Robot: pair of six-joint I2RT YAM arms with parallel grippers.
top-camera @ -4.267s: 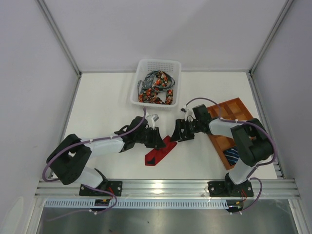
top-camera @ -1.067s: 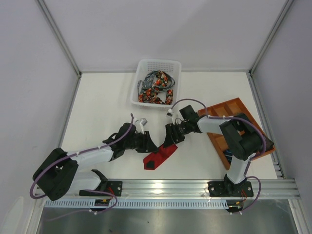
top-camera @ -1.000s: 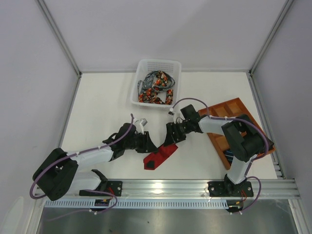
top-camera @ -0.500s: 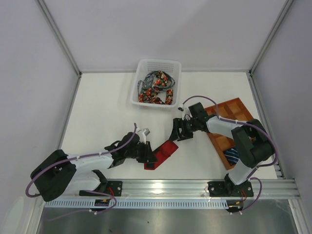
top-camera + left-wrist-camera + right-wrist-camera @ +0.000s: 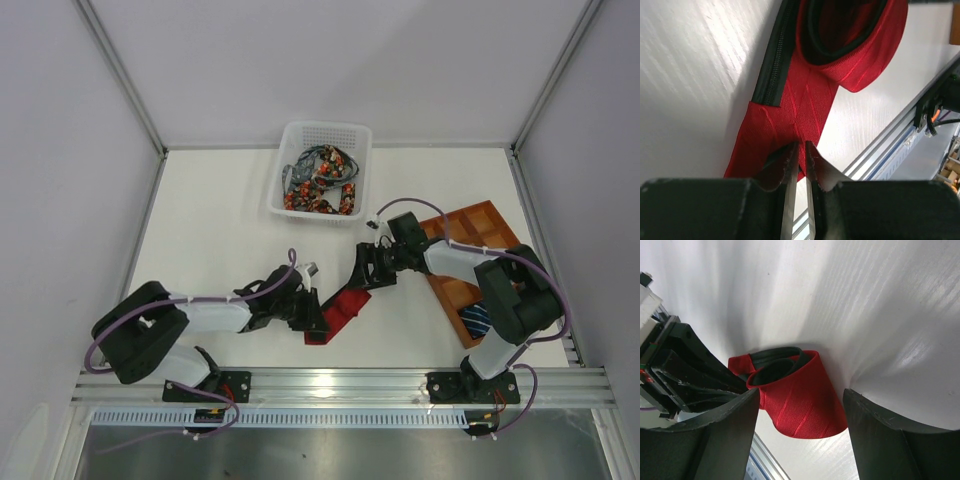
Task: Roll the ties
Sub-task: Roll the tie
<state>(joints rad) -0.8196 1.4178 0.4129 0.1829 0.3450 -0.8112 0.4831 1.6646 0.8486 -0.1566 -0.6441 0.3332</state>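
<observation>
Barely parted, the fingers of the left hand (image 5: pixel 800 147) pinch the flat end of the deep red tie (image 5: pixel 805 100) at the bottom of the left wrist view, gripping only a thin margin of cloth near its edge. Beyond that pinch the fabric runs up the frame into a loose, open loop, its dark lining showing inside the coil. In the right wrist view the right hand (image 5: pixel 800 395) stands spread wide, one finger on each side of that loop and apparently touching neither flank.

From overhead, the half-rolled tie lies on the white counter (image 5: pixel 210 230) at lower centre, between the two hands and near the metal rail (image 5: pixel 340 385) along the bottom.

The risks look plain. So shallow a grip could let the cloth slide free under any pull, and the slack coil would probably spring open. Should the right hand close hard, it may flatten the loop rather than tighten it. With both hands so close together, a misjudged move could knock one into the other.

Floral ties (image 5: pixel 320 180) wait in the white basket (image 5: pixel 325 127) at upper centre; a navy striped tie (image 5: pixel 478 320) lies in the orange-brown tray (image 5: pixel 470 225) at right.
</observation>
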